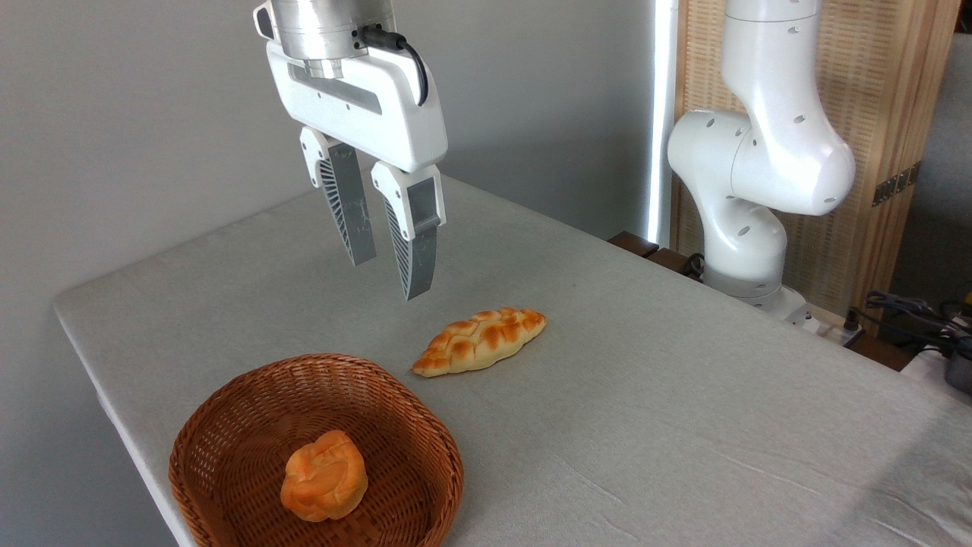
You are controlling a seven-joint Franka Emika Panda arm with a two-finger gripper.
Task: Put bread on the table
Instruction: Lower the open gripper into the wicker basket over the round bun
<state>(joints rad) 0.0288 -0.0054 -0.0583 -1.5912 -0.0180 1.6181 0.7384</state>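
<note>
Camera view shows the bread (324,475), a small round orange bun, sitting down inside the brown basket (228,425) at the front of the worktop (683,395). It is not on the cloth yet. A longer braided loaf (480,341) lies on the worktop just past the basket, and it is not the one to move. The hand (387,275) hangs high up, well apart from the bun, with its two fingers (415,258) wide apart and nothing between them. To do this step well, I think the hand should move over the basket, go straight down in the middle so it misses the rim, and squeeze the soft bun gently from both sides. Squeezing too hard could squash it.
</note>
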